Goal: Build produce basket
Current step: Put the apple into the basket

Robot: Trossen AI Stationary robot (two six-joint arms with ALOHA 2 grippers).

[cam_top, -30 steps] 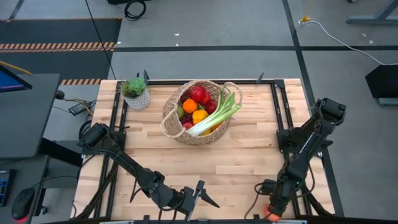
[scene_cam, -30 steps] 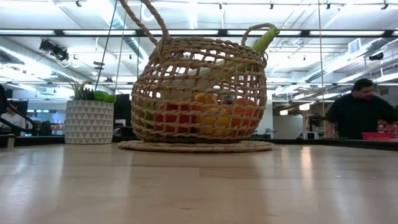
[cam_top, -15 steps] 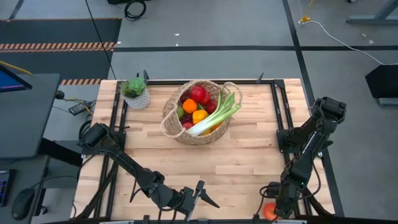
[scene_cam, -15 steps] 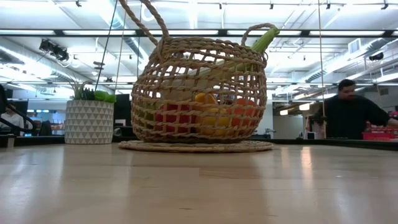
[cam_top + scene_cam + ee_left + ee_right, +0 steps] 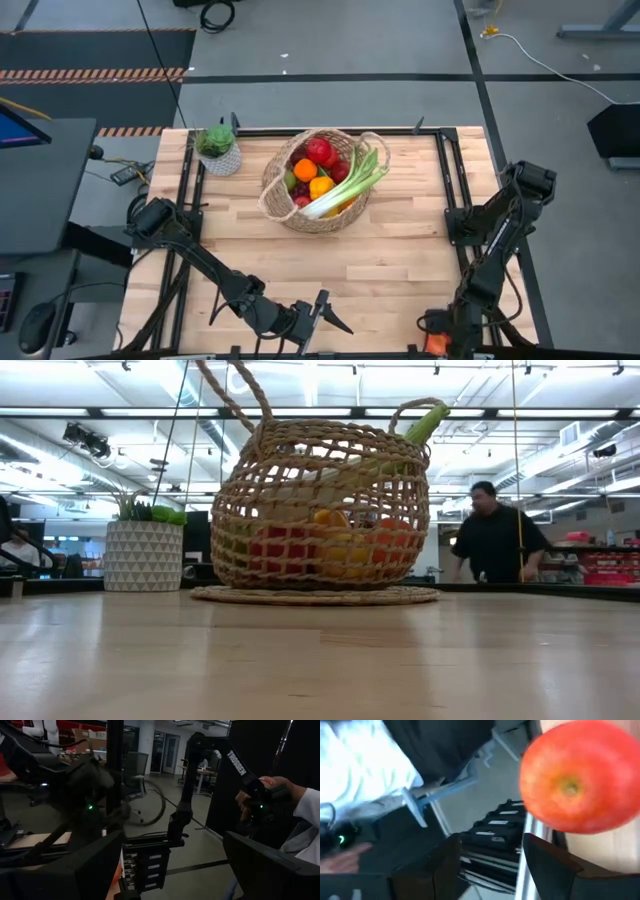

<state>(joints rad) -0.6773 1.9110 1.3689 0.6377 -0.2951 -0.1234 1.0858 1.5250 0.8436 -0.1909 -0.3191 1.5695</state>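
I see a big wooden table (image 5: 380,260) with a black frame (image 5: 455,170) around its edges. A small white pot (image 5: 221,160) with a green plant (image 5: 215,138) in it sits near one far corner of the table. From low down, the pot (image 5: 143,556) has little triangle shapes on it. Far behind the table, a person in a dark shirt (image 5: 495,540) stands in the room. Long lights (image 5: 90,412) run across the ceiling. Beside the table I can see a grey floor (image 5: 340,100) with an orange and black striped strip (image 5: 90,73) on it.
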